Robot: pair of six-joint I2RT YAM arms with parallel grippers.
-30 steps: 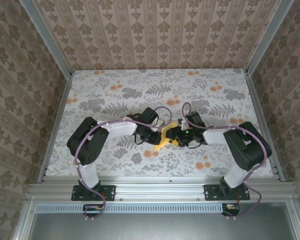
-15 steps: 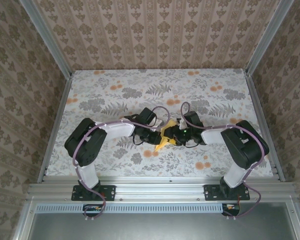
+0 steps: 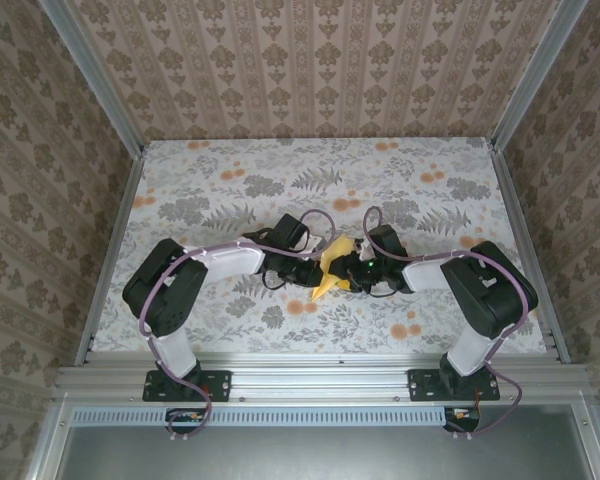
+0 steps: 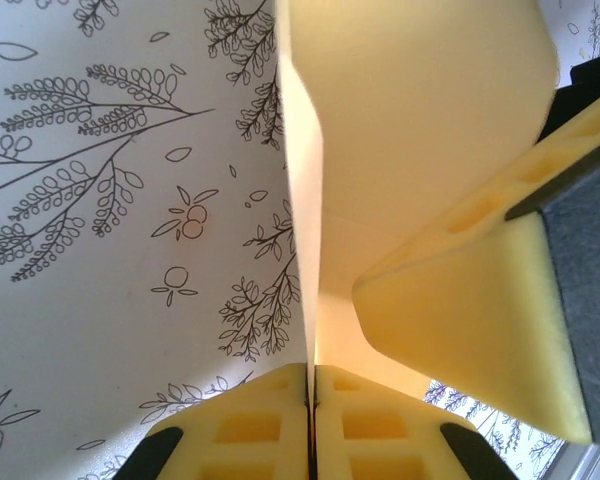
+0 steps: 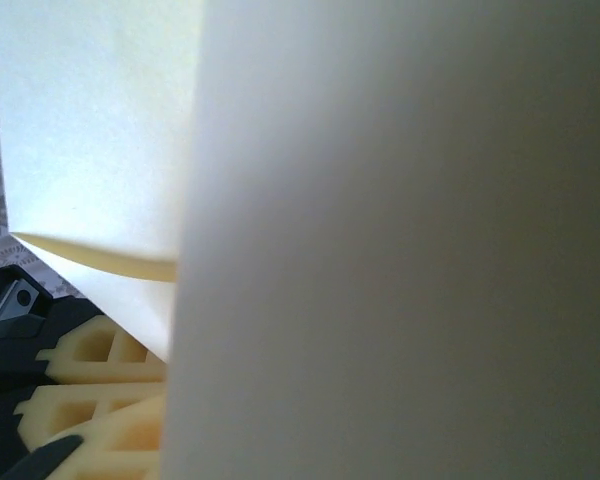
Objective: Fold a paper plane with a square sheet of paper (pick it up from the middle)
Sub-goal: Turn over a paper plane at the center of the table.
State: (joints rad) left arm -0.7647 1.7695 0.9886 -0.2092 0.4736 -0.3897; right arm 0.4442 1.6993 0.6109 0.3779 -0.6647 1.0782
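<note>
The square sheet of paper [image 3: 332, 266] is folded into a narrow yellow-orange shape, its pointed tip toward the near left, held up between both grippers at the table's middle. My left gripper [image 3: 313, 271] is shut on it. In the left wrist view the two foam fingers of the left gripper [image 4: 311, 368] press together on the paper's [image 4: 410, 110] creased edge. A foam finger of the right gripper [image 4: 470, 320] lies against the paper's right side. My right gripper [image 3: 354, 272] meets the paper from the right. Close paper [image 5: 400, 250] hides one of its jaws in the right wrist view.
The floral tablecloth [image 3: 230, 190] covers the table, which has metal rails [image 3: 110, 250] along the sides and patterned walls behind. Both arms bend inward, elbows near the front edge. Open cloth lies behind the grippers and to both sides.
Both grippers and the paper have stayed almost in place. The paper now looks narrower from above. The left grip has not changed.
</note>
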